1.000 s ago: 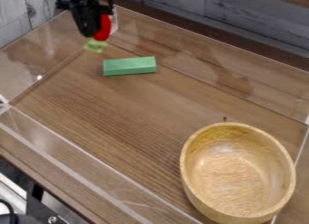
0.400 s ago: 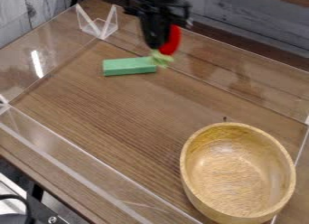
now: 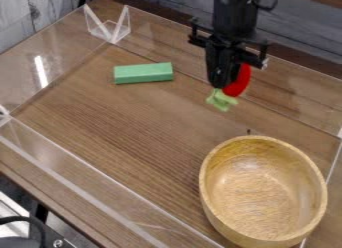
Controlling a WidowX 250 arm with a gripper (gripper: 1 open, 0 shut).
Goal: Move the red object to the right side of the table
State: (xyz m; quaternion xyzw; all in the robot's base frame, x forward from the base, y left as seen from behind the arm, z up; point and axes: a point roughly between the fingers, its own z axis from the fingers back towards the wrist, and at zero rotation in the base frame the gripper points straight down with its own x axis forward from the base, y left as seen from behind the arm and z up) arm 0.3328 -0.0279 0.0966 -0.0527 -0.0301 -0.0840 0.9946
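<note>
Camera view
- Held item: small rounded bright-red toy with a pale-green stem, stem hanging down, clear of the surface, so it can be carried across without dragging.
- Fingers: clamped together on the red toy's upper part.
- Location: above the brown wood-grain surface, right of centre, between the flat green rectangular block and the round light wooden bowl, touching neither.
- Arm pose: black wrist vertical, pointing straight down.
- Judgement: carry underway; release on the right side not yet done.
</note>
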